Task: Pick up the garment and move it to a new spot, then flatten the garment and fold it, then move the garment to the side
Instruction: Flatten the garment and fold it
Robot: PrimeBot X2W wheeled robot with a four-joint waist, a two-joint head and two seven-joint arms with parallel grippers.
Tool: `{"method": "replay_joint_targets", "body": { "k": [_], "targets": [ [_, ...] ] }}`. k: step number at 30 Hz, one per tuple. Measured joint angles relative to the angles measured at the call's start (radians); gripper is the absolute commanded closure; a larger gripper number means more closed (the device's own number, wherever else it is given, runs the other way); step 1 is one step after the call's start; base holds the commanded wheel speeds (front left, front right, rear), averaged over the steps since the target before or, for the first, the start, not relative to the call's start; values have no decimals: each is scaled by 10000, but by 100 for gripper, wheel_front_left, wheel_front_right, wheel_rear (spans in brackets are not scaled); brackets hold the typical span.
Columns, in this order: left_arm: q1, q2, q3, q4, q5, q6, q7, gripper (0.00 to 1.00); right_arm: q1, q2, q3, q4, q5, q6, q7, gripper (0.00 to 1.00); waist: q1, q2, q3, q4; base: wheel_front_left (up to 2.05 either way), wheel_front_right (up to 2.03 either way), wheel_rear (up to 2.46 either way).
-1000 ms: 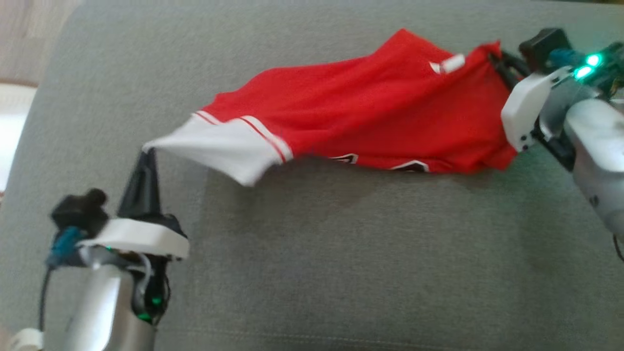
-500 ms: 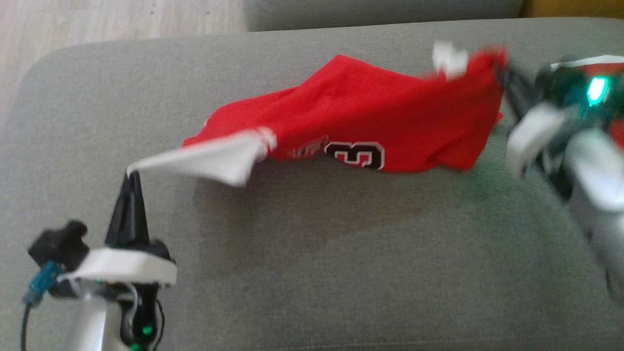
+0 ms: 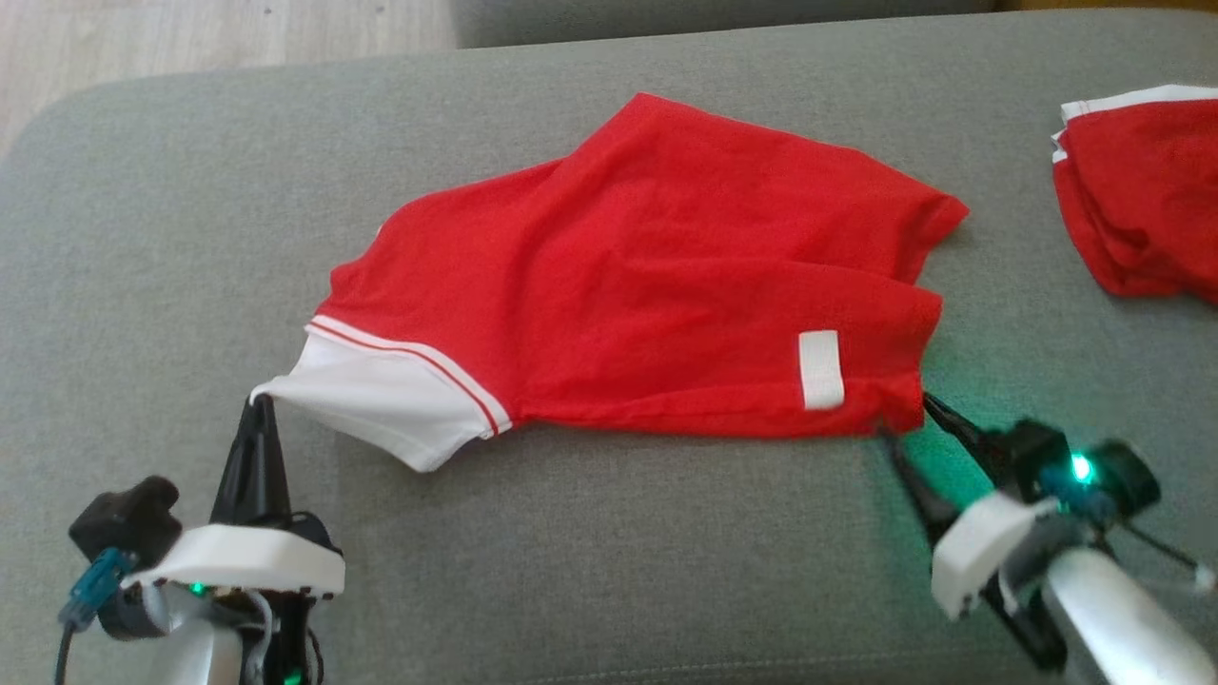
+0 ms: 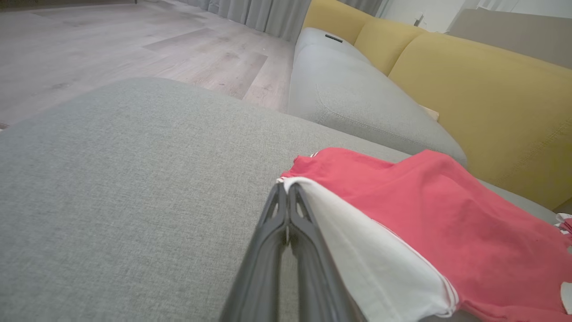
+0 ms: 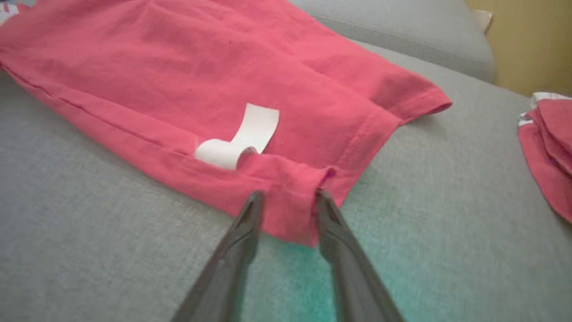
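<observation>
Garment, red cloth with a white hem band (image 3: 666, 285): near-right corner sits between the fingers of the right gripper (image 3: 906, 419), jaws parted, cloth loose and slack between them. Right wrist view confirms it: right gripper (image 5: 287, 199) straddles a rolled edge without pinching it.

Change from a second ago: that claw was clamped on this corner and the cloth hung taut in the air between both arms. Now the garment lies down on the cushion, white label tag (image 3: 820, 369) facing up. Head camera has also shifted, so part of the apparent move is the view.

Left gripper (image 3: 259, 400) is closed tight on the tip of the white band, which lifts slightly off the cushion toward it; same pinch in the left wrist view (image 4: 286, 188).

Reading: relocation looks done, release half made. Flattening comes next; the far side is doubled over and creased, and the left corner is not yet let go.

Surface: grey woven sofa cushion (image 3: 609, 571), soft. At far right, well apart, a folded red garment with white trim (image 3: 1142, 190). Beyond: pale wood-plank floor (image 4: 111, 44), mustard-yellow sofa back (image 4: 469, 89).
</observation>
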Motion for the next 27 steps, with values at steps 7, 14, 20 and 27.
{"method": "replay_joint_targets", "body": {
  "k": [7, 14, 20, 27],
  "targets": [
    [-42, 6, 19, 205, 23, -2, 0, 100, 2349, 395, -1659, -3338, 105, 0, 1776, 0, 0, 0, 49, -87, 0, 0, 0],
    [-115, -21, -10, 414, 196, -31, -2, 100, 3015, 765, -2673, -4738, 779, 0, 2940, 0, 0, 0, 17, 33, 0, 0, 0],
    [-281, -59, -25, 449, 334, -107, -2, 100, 2975, 826, -2872, -4389, 941, 0, 3273, 0, 0, 0, 29, 260, 0, 0, 0],
    [-283, -86, -71, 470, 454, -198, -2, 100, 2592, 1018, -2846, -3553, 1116, 0, 3333, 0, 0, 0, 39, 480, 0, 0, 0]
  ]
}}
